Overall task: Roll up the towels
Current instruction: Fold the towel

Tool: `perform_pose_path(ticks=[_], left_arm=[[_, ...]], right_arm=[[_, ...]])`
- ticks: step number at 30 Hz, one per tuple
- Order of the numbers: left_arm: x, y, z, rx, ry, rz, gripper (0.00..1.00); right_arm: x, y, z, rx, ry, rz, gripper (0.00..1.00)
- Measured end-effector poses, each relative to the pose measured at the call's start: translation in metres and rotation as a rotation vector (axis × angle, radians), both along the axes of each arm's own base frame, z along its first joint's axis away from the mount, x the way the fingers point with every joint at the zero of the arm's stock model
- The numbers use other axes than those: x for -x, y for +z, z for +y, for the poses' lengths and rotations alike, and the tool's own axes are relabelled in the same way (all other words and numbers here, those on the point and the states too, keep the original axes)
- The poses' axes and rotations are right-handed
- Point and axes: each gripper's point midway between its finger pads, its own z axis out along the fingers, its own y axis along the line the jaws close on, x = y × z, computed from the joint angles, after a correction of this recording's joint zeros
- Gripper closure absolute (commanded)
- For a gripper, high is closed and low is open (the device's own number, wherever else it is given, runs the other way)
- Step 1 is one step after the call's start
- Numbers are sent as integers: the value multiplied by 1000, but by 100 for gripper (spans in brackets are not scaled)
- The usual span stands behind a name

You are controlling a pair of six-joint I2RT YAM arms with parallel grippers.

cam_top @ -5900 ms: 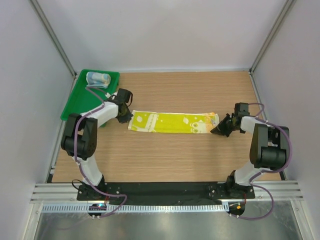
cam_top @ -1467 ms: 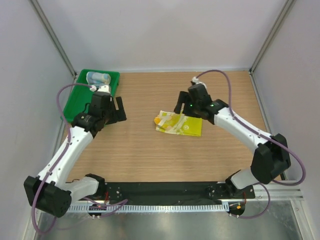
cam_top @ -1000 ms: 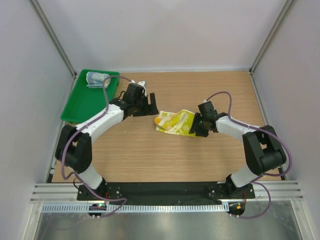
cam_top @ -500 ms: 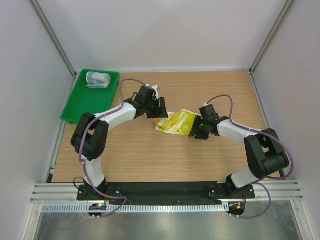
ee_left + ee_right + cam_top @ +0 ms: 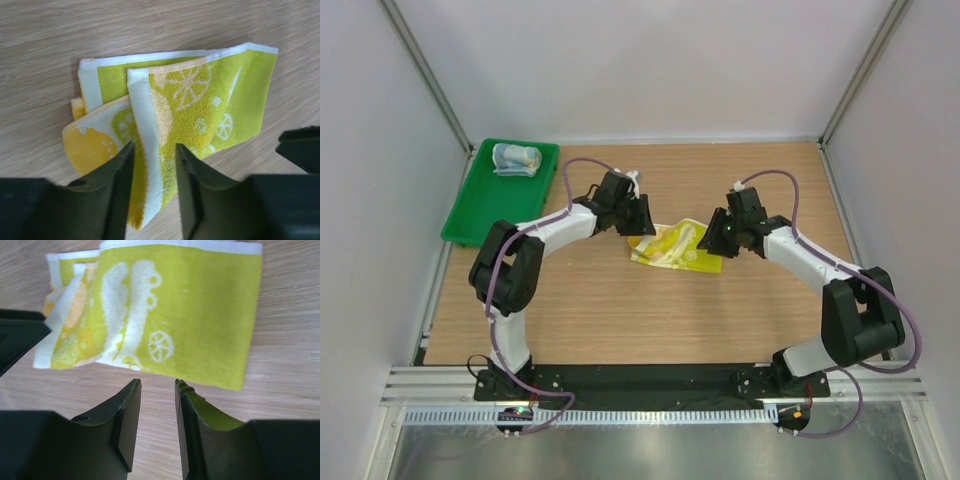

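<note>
The yellow-green towel (image 5: 678, 250) lies in a loose folded bundle at the middle of the table. My left gripper (image 5: 638, 220) is at its left end. In the left wrist view, my left gripper (image 5: 154, 147) is open, its fingers straddling a white-edged fold of the towel (image 5: 200, 100). My right gripper (image 5: 719, 234) is at the towel's right end. In the right wrist view it (image 5: 157, 382) is open and empty over bare wood, just short of the towel (image 5: 200, 315). The light blue towel (image 5: 516, 158) lies rolled in the tray.
The green tray (image 5: 485, 205) stands at the back left, behind the left arm. The table is walled on the left, right and back. Both arms reach in toward the middle, with cables looping above them.
The long flat towel has been gathered into a folded bundle. In the last half second my right gripper pulled up and back from the towel's right edge. My left gripper stayed at the left end.
</note>
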Motion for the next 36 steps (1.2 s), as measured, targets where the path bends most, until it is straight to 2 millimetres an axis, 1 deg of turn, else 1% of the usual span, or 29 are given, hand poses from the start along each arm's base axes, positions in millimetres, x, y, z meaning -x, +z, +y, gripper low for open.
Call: perform_pose_path(ticks=[2,3,5,6,7,8,12,16,21,22,23,24,28,31,32,33,34,36], left_arm=[[1,0,-1,6,-1,6,77],[1,0,-1,8,0,9,90],[2,1,-2,11,0,11,100],[2,1,-2,12,1,13,100],[1,0,-1,10,4,13,100],[1,0,-1,8,6,12,100],[0,-1,6,-24,29,5,100],[6,7,27,-81,83,-35,100],[19,26,62,-138,175,-115,100],[20,27,67,-149,189,-123,99],[21,26,72,-162,203,-129,90],[22,24,75,-176,212,-132,83],[21,5,81,-222,231,-105,78],[28,-8,86,-252,242,-75,69],[31,-11,87,-265,244,-70,58],[33,-11,87,-276,240,-72,52],[36,-10,84,-283,236,-78,50],[42,-2,77,-291,218,-93,48]], right_arm=[[-3,-13,-4,10,-12,31,61],[-3,-25,-5,19,-16,57,62],[1,-49,-9,35,-22,111,62],[7,-63,-10,45,-21,147,62],[12,-71,-9,32,-22,175,62],[9,-69,-9,27,-22,156,62],[8,-70,-7,8,-17,136,62],[8,-69,-6,1,-14,125,62],[8,-69,-5,-3,-11,124,61],[8,-69,-5,-4,-10,124,61],[8,-69,-5,-4,-10,124,61],[8,-69,-5,-5,-9,124,61],[9,-69,-5,-6,-5,124,61],[10,-68,-4,-7,2,126,60],[11,-68,-4,-8,7,132,59],[14,-67,-4,-8,12,139,58],[17,-67,-4,-4,19,147,58],[26,-64,-6,4,34,169,58]])
